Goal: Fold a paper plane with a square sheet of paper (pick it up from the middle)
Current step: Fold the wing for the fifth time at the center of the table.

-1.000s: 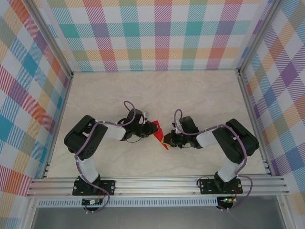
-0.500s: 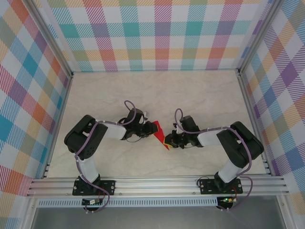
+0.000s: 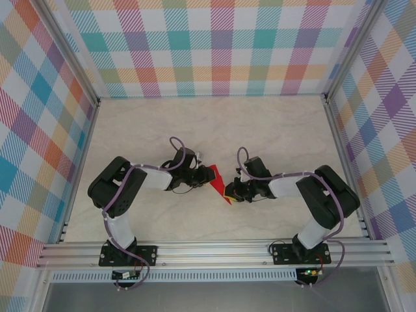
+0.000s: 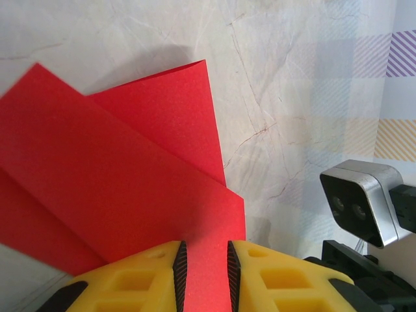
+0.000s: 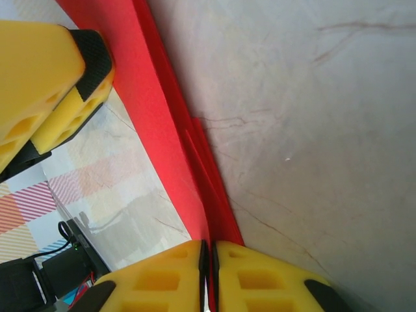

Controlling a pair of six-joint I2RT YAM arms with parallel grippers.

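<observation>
While left gripper (image 4: pixel 204 263) is open over the part-folded red paper sheet (image 4: pixel 130 182) between the arms, low over the table (image 3: pixel 273 130), and right gripper (image 5: pixel 209 250) pinches its thin edge, pulls could tear it or undo creases.

No writing, label, brand, number or sign can be read in any of the views. The red paper (image 4: pixel 117 162) is plain on every face that shows. The checked walls (image 3: pixel 221 45) at the top of the overhead view carry only coloured stripes and squares, and the marbled table (image 3: pixel 273 123) bears veins rather than marks. The grey camera housing (image 4: pixel 361 198) at the right edge of the left wrist view shows two lenses and no legible lettering.
</observation>
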